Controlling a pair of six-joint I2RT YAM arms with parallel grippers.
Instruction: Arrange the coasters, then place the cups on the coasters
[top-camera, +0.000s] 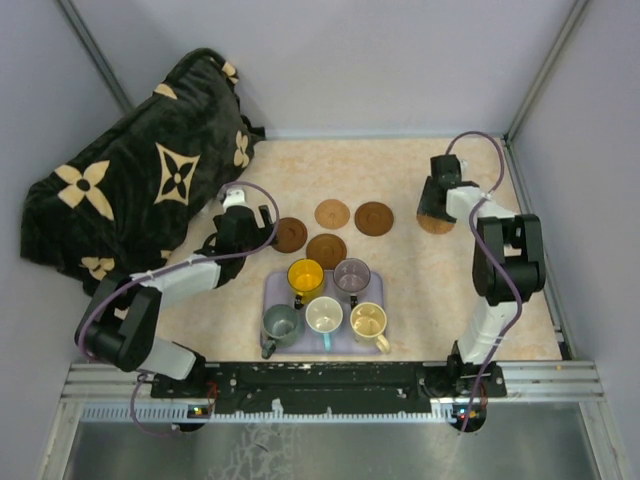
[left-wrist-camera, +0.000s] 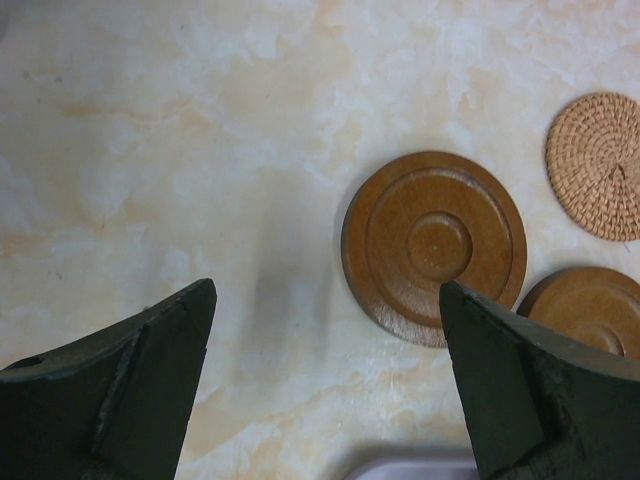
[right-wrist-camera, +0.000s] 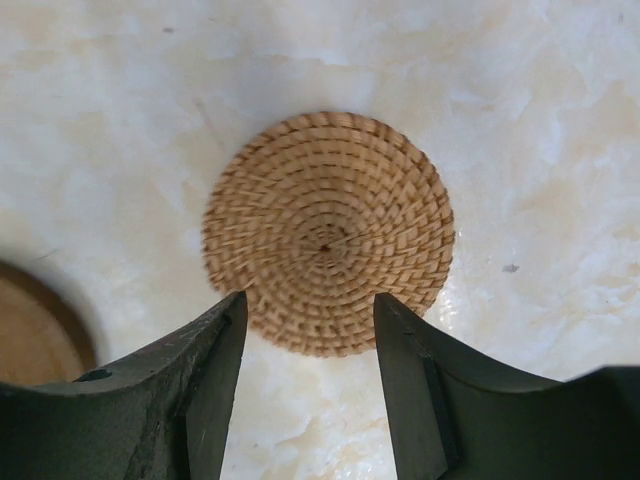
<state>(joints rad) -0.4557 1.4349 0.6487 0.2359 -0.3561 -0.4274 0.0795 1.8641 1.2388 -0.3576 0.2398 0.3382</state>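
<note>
Blanket of black plush with cream flower motifs (top-camera: 140, 190) lies heaped on the outer side of the left gripper (left-wrist-camera: 325, 400). Smooth marbled beige tabletop (top-camera: 420, 290) spreads beneath both grippers. A lavender rectangular tray (top-camera: 272, 288), near the left gripper on its base-ward side, holds five glossy handled mugs: yellow mug (top-camera: 305, 275), purple-grey mug (top-camera: 352, 273), grey-green mug (top-camera: 281, 322), cream-white mug (top-camera: 324, 315) and beige mug (top-camera: 368, 321).

The left gripper's jaws stand wide apart and empty. A dark brown grooved wooden coaster (left-wrist-camera: 435, 245) lies flat just ahead, towards its right finger (left-wrist-camera: 520, 390). A second wooden coaster (left-wrist-camera: 585, 305) and a tan woven coaster (left-wrist-camera: 598, 165) lie beyond.

The right gripper (right-wrist-camera: 310, 390) is half spread, clasping nothing, over a round woven rattan coaster (right-wrist-camera: 328, 232) whose near rim shows between its fingertips. A third wooden coaster (right-wrist-camera: 35, 335) lies at its left.
</note>
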